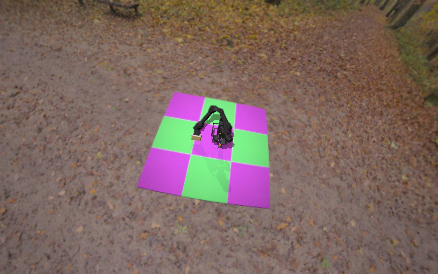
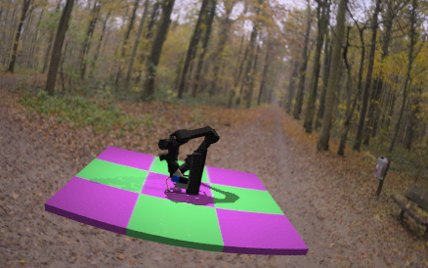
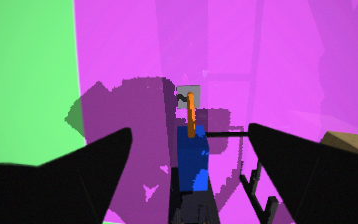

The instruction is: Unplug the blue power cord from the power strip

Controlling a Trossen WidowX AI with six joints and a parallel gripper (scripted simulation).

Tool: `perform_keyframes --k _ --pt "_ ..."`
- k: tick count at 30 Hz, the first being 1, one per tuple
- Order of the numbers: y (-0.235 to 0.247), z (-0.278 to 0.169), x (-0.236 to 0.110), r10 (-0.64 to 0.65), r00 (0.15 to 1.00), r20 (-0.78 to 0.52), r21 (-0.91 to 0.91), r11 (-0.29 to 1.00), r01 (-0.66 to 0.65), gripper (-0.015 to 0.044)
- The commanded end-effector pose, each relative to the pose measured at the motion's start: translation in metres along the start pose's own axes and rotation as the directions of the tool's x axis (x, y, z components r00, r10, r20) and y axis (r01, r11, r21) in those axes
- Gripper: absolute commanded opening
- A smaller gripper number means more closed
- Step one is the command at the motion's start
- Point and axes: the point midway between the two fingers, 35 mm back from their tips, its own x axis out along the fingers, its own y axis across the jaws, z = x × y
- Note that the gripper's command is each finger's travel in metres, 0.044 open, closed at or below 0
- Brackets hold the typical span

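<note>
Fingers spread wide now, the gripper grips nothing, flanking the blue plug without touching it, because the job ends with letting go. The plug stands between them, low in the wrist view. Beyond, its orange cord runs to a grey block on the magenta mat.
</note>
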Motion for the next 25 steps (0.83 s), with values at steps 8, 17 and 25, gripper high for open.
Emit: perform_keyframes --k 8,17,25 --pt "-0.004 0.044 -0.008 -0.002 1.000 0.001 0.006 1.000 0.002 0.0440" --pt "-0.004 0.044 -0.008 -0.002 1.000 0.001 0.006 1.000 0.002 0.0440" --pt "-0.004 0.044 -0.008 -0.002 1.000 0.001 0.006 1.000 0.002 0.0440"
